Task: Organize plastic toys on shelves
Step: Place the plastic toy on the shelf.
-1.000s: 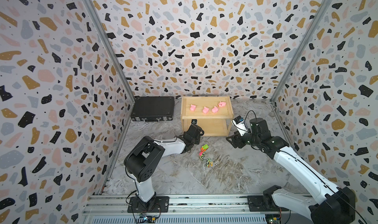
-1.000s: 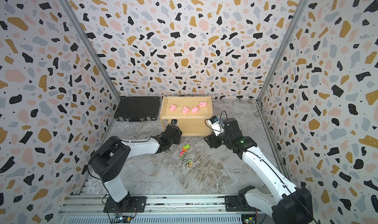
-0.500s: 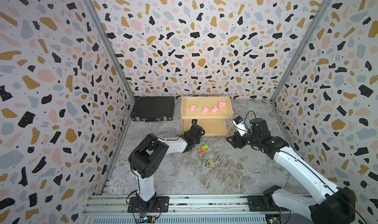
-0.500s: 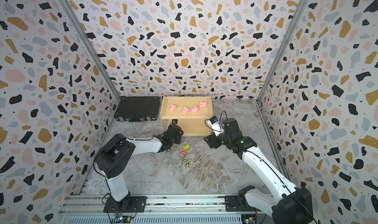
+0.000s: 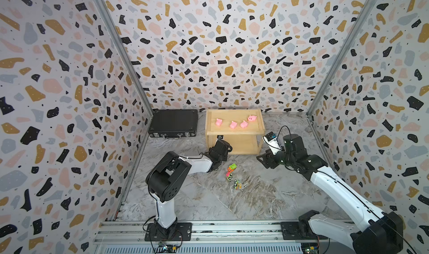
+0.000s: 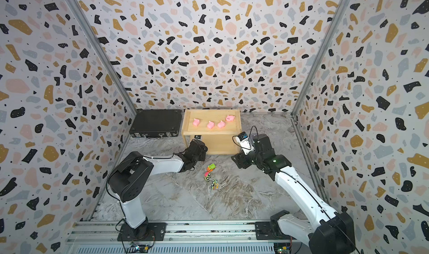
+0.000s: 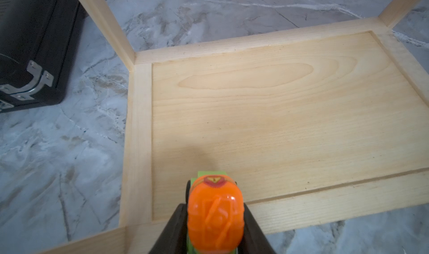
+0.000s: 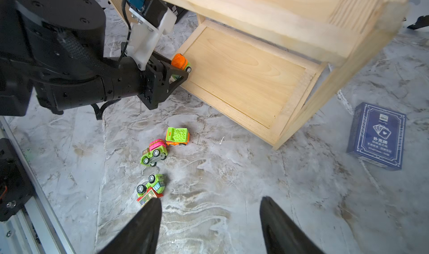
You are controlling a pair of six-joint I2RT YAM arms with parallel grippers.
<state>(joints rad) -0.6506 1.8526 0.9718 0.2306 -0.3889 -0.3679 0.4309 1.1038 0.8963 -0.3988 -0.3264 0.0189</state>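
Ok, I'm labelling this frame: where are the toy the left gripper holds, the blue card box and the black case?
orange-drum toy vehicle [image 7: 216,218]: left wrist view, on its orange drum.
blue card box [image 8: 378,134]: right wrist view, on its printed face.
black case [image 5: 174,121]: a top view, on its lid.

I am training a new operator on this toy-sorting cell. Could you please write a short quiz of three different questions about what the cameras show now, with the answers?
1. How many pink pigs are on the top tier?
2. True or false: the right gripper is shut on a toy.
3. What is between the fingers of the left gripper? A) a pink pig B) an orange-topped vehicle C) nothing

Key: 1. four; 2. false, it is open and empty; 3. B.
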